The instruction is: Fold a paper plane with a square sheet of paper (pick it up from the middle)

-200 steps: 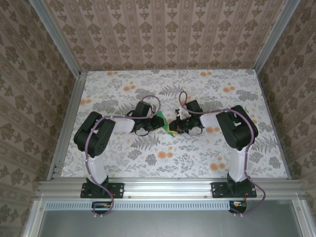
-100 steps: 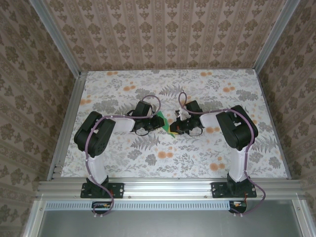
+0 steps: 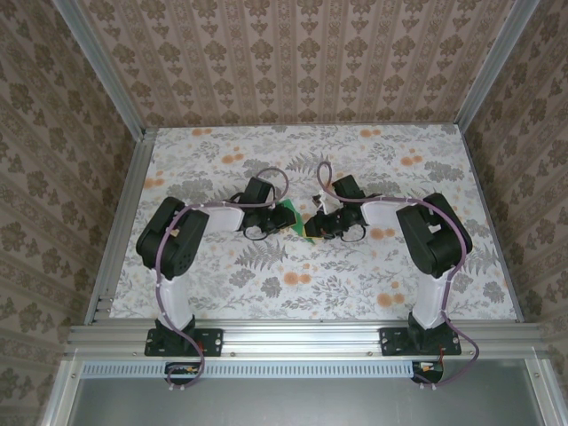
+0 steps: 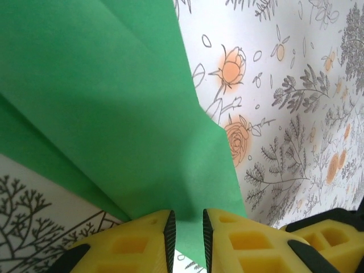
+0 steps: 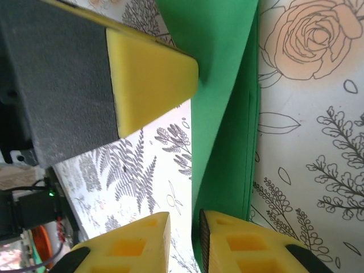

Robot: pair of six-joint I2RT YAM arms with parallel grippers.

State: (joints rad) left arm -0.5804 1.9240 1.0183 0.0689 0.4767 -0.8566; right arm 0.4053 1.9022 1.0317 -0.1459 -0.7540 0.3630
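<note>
Both yellow pincers, left pincer (image 4: 186, 233) and right pincer (image 5: 184, 236), stand part open at the smooth, creased green paper plane (image 4: 114, 114).

I see two arms with white links and bulky black joint housings, each trailed by a purple cable looping from wrist to base. Their black bases sit bolted on the aluminium rail (image 3: 302, 337). Left gripper (image 4: 186, 233) and right gripper (image 5: 183, 236) carry yellow fingers with recessed pockets and black pads.
</note>
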